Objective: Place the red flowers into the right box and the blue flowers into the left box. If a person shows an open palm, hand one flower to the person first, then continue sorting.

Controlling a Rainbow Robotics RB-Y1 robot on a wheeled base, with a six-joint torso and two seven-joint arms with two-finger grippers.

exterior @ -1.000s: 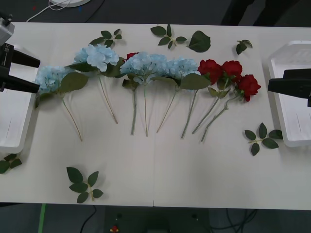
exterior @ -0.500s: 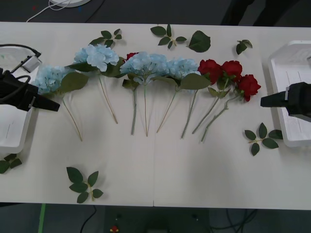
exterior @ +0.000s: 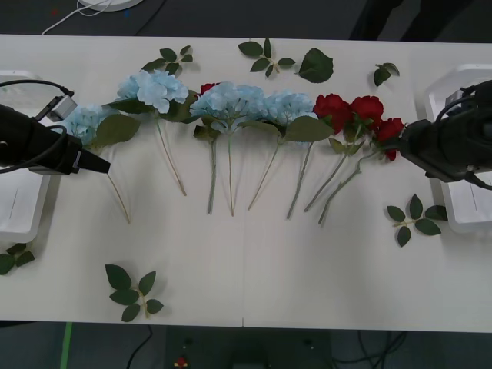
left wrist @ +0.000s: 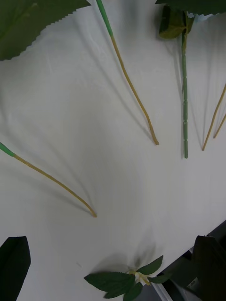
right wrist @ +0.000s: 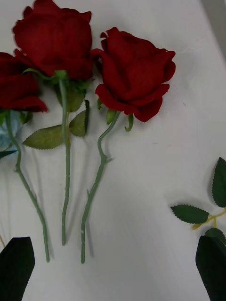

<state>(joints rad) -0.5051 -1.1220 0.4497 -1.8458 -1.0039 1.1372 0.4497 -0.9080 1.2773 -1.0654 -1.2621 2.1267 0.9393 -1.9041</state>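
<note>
Red roses (exterior: 361, 115) grouped at the right end of the flower row on the white desk (exterior: 246, 261), pale-blue hydrangeas (exterior: 231, 104) left of them. Right end effector (right wrist: 113, 268) poised over the rose stems, fingers spread wide, nothing held. Left end effector (left wrist: 113, 268) likewise open above bare hydrangea stems. Left box (exterior: 19, 192) and right box (exterior: 461, 207) flanked the row.

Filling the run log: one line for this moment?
left hand: open, at leftmost blue flower stem | right hand: open, over red flowers | boxes: no flowers visible
</note>
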